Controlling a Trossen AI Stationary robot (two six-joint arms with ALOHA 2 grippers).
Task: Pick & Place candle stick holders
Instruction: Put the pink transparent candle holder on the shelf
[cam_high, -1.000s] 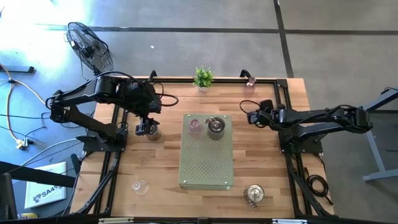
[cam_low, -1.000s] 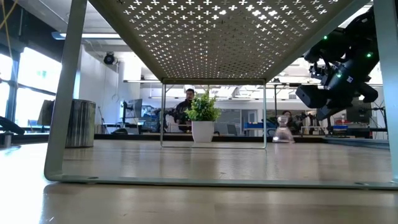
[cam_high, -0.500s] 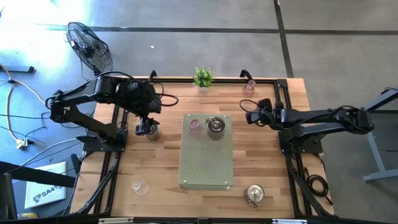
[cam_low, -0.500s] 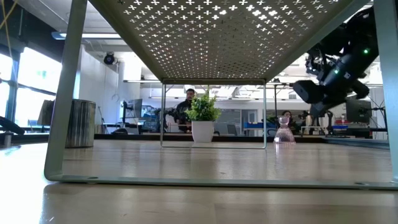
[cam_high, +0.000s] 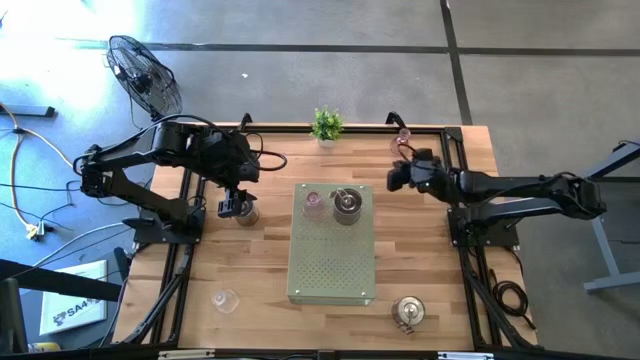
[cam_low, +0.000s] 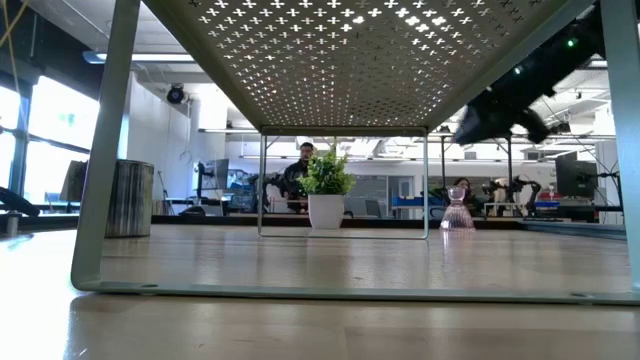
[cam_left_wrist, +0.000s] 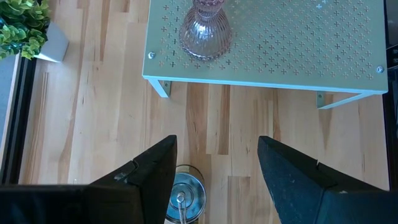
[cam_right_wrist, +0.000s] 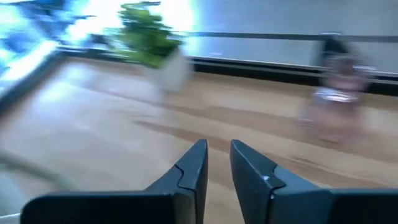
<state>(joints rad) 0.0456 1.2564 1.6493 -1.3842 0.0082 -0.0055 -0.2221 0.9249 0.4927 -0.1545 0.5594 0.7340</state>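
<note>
A ribbed pinkish glass holder (cam_left_wrist: 205, 31) stands upright on the perforated stand (cam_left_wrist: 298, 50).

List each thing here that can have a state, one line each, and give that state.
left gripper: open, above the left metal holder
right gripper: barely parted, empty
rack pink holder: upright on rack
rack metal holder: upright on rack
far pink holder: upright on table
clear holder: on table, untouched
front metal holder: on table, untouched
</note>
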